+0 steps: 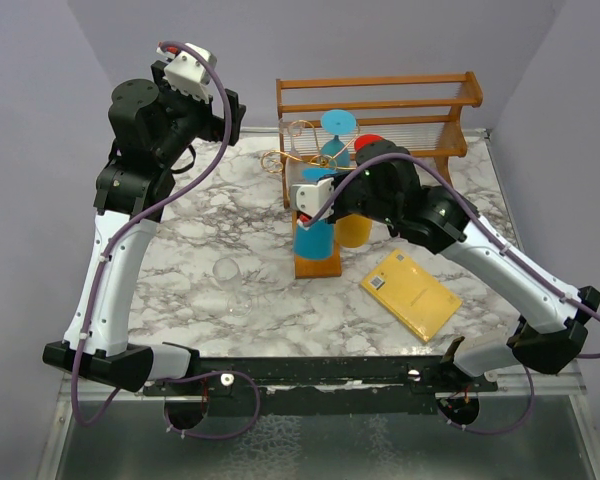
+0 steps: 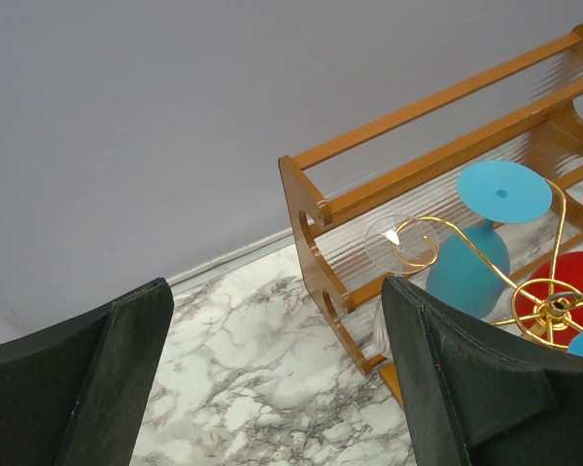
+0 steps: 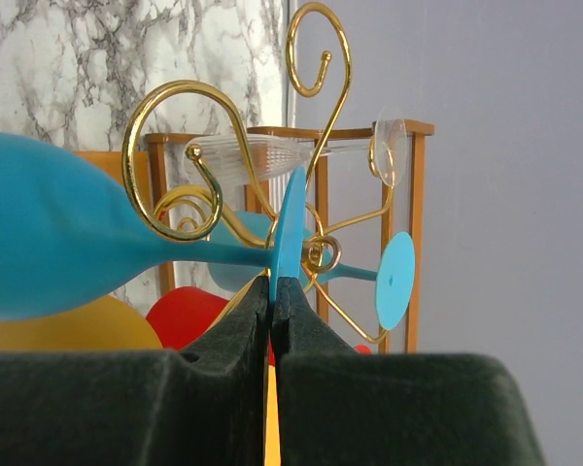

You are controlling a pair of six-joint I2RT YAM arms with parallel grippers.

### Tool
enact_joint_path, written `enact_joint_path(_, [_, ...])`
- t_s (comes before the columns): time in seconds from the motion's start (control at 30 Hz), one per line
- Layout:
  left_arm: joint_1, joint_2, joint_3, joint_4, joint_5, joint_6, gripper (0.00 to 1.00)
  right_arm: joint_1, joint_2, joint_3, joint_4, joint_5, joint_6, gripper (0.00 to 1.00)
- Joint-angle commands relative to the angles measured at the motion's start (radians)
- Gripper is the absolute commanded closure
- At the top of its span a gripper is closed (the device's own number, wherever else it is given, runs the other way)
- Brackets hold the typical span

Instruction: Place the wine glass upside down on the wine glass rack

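The wine glass rack point(image 1: 317, 262) is thin gold wire on an orange-brown base, in front of the wooden shelf. My right gripper point(image 1: 314, 190) is shut on the flat foot point(image 3: 290, 218) of a blue wine glass point(image 1: 315, 238), which is upside down with its stem beside a gold scroll arm point(image 3: 175, 126). In the right wrist view the gripper point(image 3: 275, 286) pinches the foot edge-on. A second blue glass point(image 1: 337, 140), a red one point(image 1: 368, 143), a yellow one point(image 1: 352, 230) and a clear one point(image 2: 398, 243) hang on the rack. My left gripper point(image 2: 277, 291) is open and empty, raised at the back left point(image 1: 232, 112).
A bigger wooden slatted shelf point(image 1: 380, 105) stands against the back wall behind the rack. A clear wine glass point(image 1: 227, 272) stands on the marble table left of the rack. A yellow book point(image 1: 410, 293) lies at the front right.
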State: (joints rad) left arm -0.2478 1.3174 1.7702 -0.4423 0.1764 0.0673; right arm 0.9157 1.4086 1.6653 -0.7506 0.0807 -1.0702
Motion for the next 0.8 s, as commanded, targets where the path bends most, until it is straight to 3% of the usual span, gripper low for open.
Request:
enact_joint_path(0.0, [0.006,-0.015,-0.013,0.025,0.031,0.011,0.09,0.009,0.017,0.037,0.059,0.005,0.009,0.99])
enact_joint_path(0.77, [0.005,-0.019,-0.015,0.024,0.031,0.016,0.09,0.053,0.066,0.091,0.064,-0.022,0.043,0.99])
